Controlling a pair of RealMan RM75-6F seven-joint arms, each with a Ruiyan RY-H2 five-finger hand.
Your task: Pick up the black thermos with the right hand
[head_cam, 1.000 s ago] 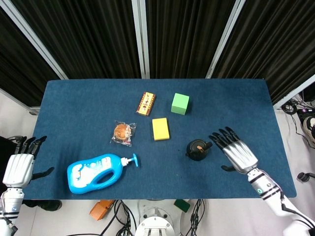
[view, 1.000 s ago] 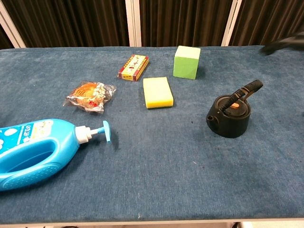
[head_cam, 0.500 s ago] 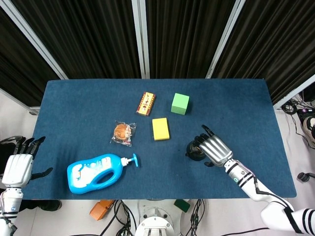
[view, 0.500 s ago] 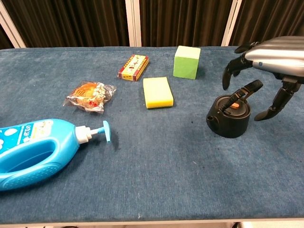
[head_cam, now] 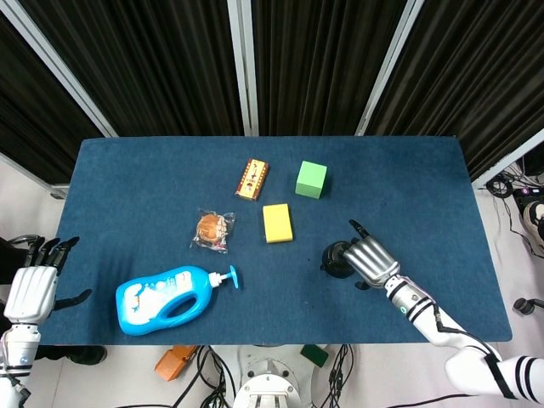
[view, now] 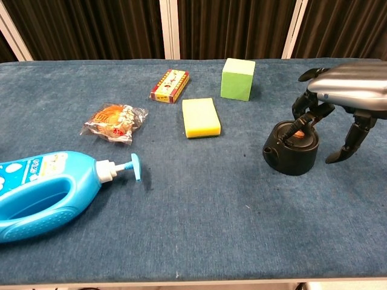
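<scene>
The black thermos [head_cam: 336, 259] [view: 290, 151] stands upright on the blue table at the right, a short black body with an orange spot on its lid. My right hand [head_cam: 371, 260] [view: 346, 90] hovers over its right side. Its fingers [view: 308, 112] curl down onto the thermos's raised handle on the far side. The thumb [view: 351, 142] hangs apart from the body on the near right. The thermos rests on the table. My left hand [head_cam: 32, 289] hangs with fingers spread beyond the table's left front corner, holding nothing.
A blue detergent bottle [head_cam: 166, 299] [view: 42, 193] lies at the front left. A yellow sponge [head_cam: 277, 223] [view: 201, 117], green cube [head_cam: 311, 179] [view: 237, 78], snack packet [head_cam: 212, 229] [view: 115, 121] and small red box [head_cam: 252, 178] [view: 170, 86] sit mid-table, left of the thermos.
My right hand has come in from the right to above the thermos and lowered, its fingers curling onto the handle. The thermos and the left hand have stayed put.
</scene>
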